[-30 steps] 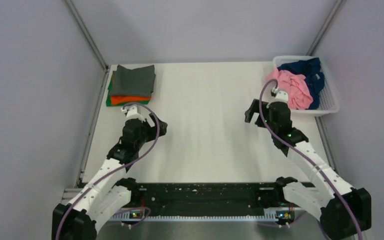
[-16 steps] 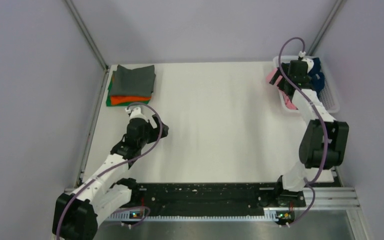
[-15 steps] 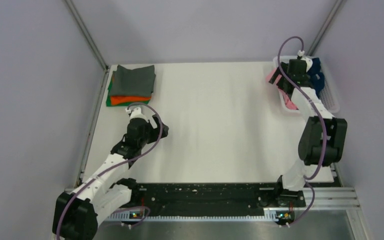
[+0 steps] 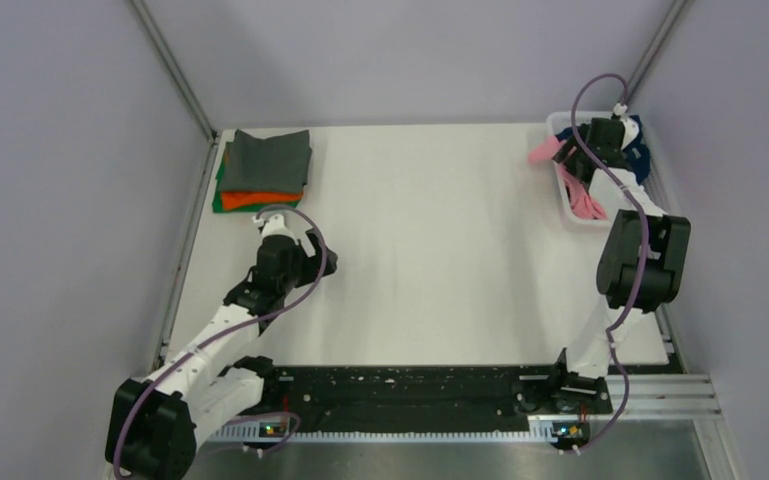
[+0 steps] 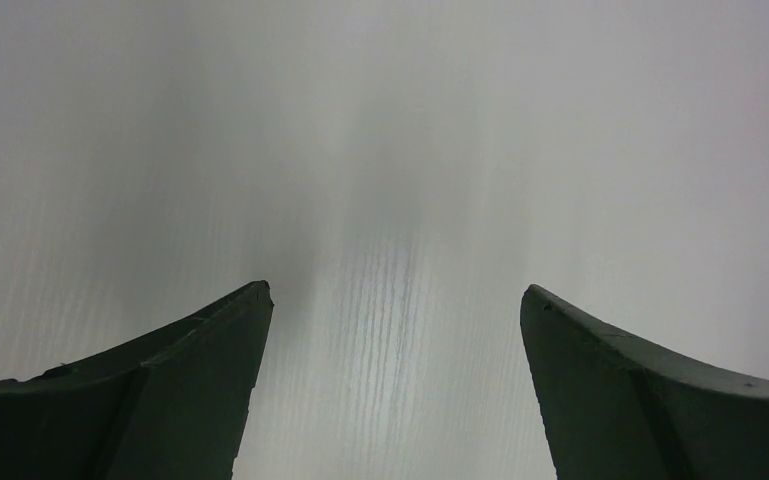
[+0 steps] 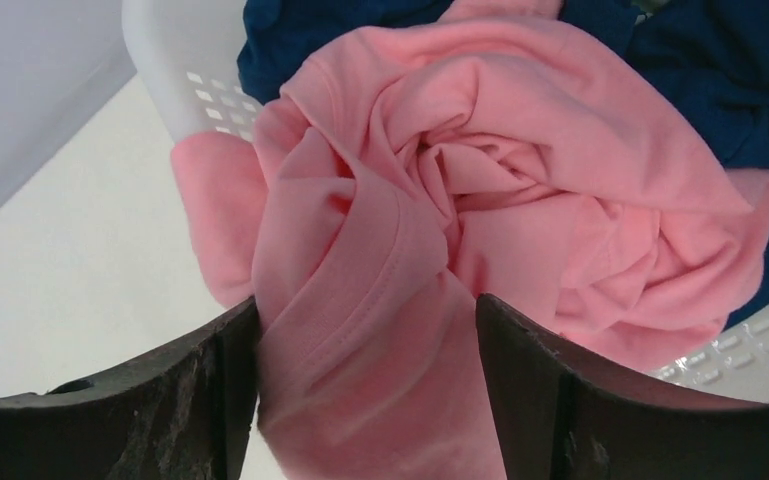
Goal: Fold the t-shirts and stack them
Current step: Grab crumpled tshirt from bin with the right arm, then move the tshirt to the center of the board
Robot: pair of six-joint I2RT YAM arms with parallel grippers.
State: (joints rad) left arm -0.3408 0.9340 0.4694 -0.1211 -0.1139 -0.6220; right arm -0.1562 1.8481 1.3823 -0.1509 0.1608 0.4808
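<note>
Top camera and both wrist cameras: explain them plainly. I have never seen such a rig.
Two robot arms are bolted at the near edge of the table. The wide picture looks down from above; the other two come from a camera on each wrist, showing that arm's two fingers. The left gripper is open over the table, holding nothing. The right gripper reaches into the basket, fingers either side of a fold of the pink t-shirt; whether they pinch it is unclear. A navy t-shirt lies beside it. Far left: folded dark grey, orange and green t-shirts, stacked.

Right tool [image 4: 578, 165] at basket [image 4: 560, 122], folded t-shirts [image 4: 263, 170] far-left
</note>
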